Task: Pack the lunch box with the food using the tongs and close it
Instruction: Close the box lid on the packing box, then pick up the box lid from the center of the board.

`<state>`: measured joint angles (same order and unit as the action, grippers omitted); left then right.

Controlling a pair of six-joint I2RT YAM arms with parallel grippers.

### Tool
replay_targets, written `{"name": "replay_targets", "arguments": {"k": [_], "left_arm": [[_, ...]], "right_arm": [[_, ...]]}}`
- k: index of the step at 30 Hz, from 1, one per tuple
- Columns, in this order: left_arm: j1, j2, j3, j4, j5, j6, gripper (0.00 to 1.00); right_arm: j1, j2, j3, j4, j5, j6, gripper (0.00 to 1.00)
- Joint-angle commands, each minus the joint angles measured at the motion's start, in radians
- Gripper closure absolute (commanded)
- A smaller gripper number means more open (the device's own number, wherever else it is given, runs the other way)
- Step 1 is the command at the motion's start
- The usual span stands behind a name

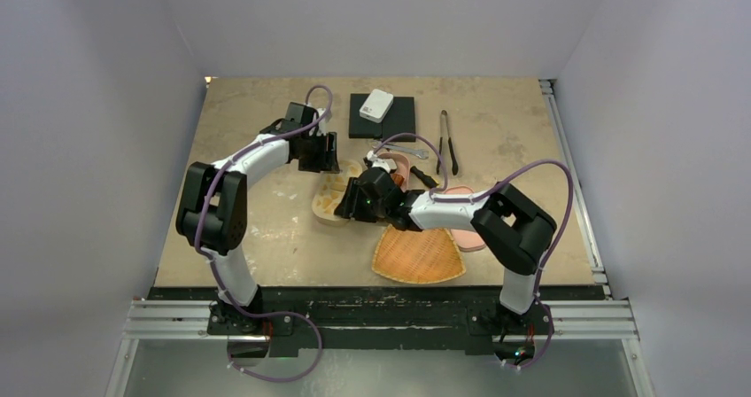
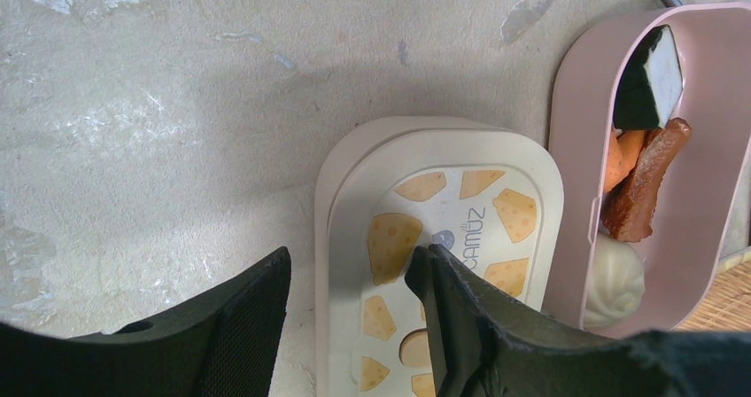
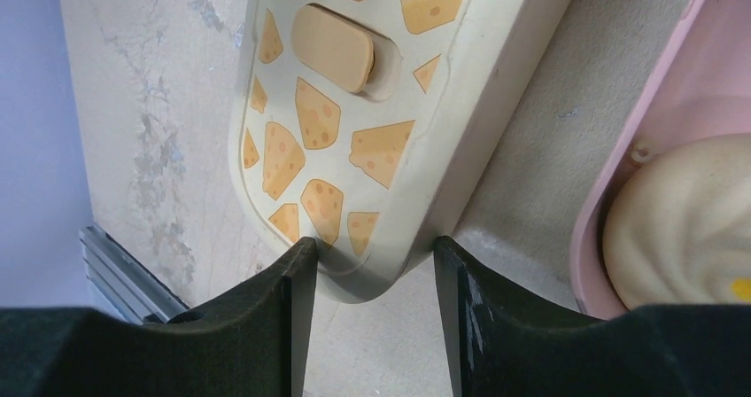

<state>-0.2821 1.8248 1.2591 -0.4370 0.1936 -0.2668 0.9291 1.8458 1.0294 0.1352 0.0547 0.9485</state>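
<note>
Scuffed tan tabletop (image 1: 266, 237), both arms reaching into the middle. The left gripper (image 1: 326, 159) hangs at the far end of a cream oval lid with orange patches (image 1: 328, 204), and the right gripper (image 1: 352, 206) is at its right side. Just right of that sits a pink lunch box (image 1: 396, 161), mostly hidden by the right arm. A fan-shaped woven tray (image 1: 416, 257) lies near the front edge. Slim dark tongs (image 1: 447, 140) lie back right, near a black square slab (image 1: 403, 124) with a white box (image 1: 376, 105) on it.
</note>
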Motion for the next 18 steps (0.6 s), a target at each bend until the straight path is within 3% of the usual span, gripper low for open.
{"name": "replay_targets", "arguments": {"k": [1,8,18], "left_arm": [[-0.003,0.015,-0.04,-0.091,-0.068,0.049,0.47],[-0.005,-0.014,-0.045,-0.085,-0.058,0.047,0.47],[-0.005,0.062,-0.028,-0.157,-0.136,0.077,0.52]], "right_arm": [[0.017,0.111,-0.079,-0.19,0.023,-0.005,0.51],[0.016,0.18,-0.095,-0.188,-0.076,0.003,0.55],[0.017,0.205,-0.103,-0.238,-0.047,0.013,0.6]]}}
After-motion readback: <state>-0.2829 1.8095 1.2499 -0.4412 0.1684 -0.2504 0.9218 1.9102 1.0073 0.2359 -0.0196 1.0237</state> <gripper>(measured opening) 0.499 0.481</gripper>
